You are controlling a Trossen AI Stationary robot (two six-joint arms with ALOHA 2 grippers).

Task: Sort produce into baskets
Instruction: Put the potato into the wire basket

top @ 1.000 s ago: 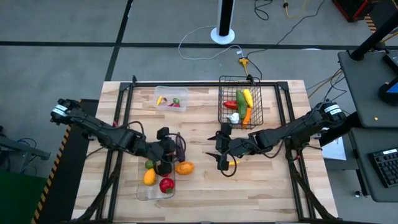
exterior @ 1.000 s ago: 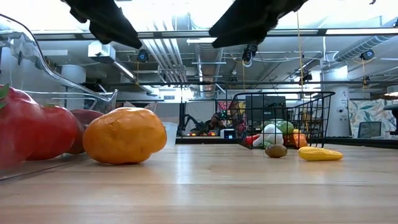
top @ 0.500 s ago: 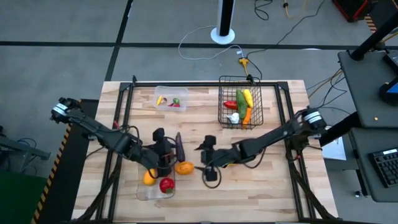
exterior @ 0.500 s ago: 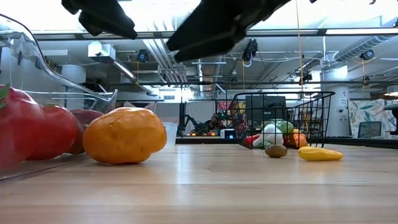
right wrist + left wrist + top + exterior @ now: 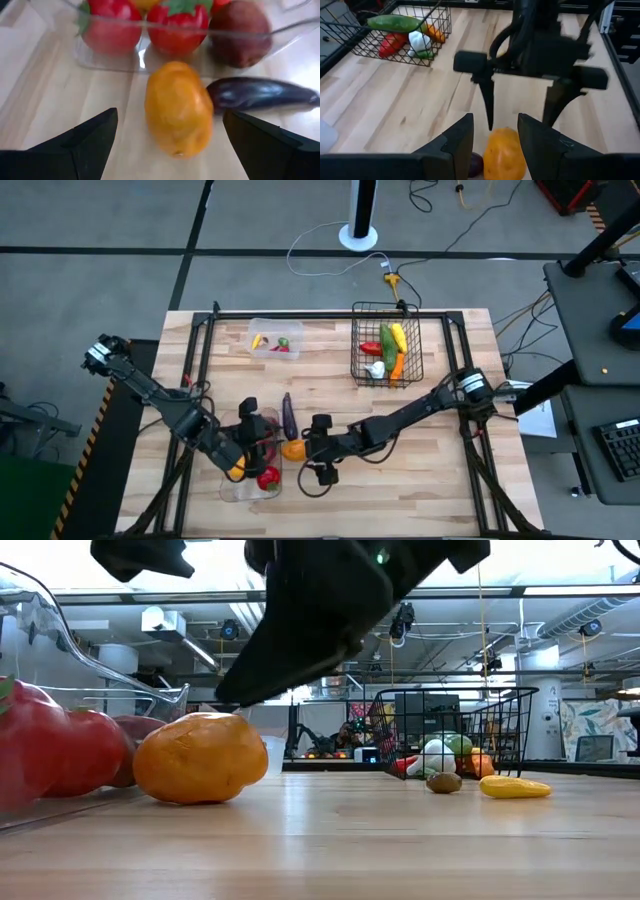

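A: From above, where is there room?
B: The table [image 5: 440, 480] is bare board on the right arm's side; the crowding is by the long clear tray [image 5: 248, 480], where the orange fruit [image 5: 294, 449] and the eggplant [image 5: 288, 413] lie just outside its edge; the wire basket [image 5: 386, 343] and small tub [image 5: 275, 338] sit well apart at the far edge.
A: Counts?
B: Three containers, two arms.
A: Poses?
B: The right pincer [image 5: 318, 472], reached far across, hangs just beside the orange fruit; the left pincer [image 5: 250, 438] is over the tray.
A: Low down?
B: A dark pincer [image 5: 310, 630] hangs above the orange fruit [image 5: 200, 757]; a yellow piece [image 5: 514, 787] lies beside a small brown fruit before the basket [image 5: 455, 730].
A: Left wrist?
B: Its fingers [image 5: 457, 142] stand apart, empty; I cannot tell more.
A: Right wrist?
B: Fingers [image 5: 82, 137] spread wide, the fruit [image 5: 177, 107] between, untouched.
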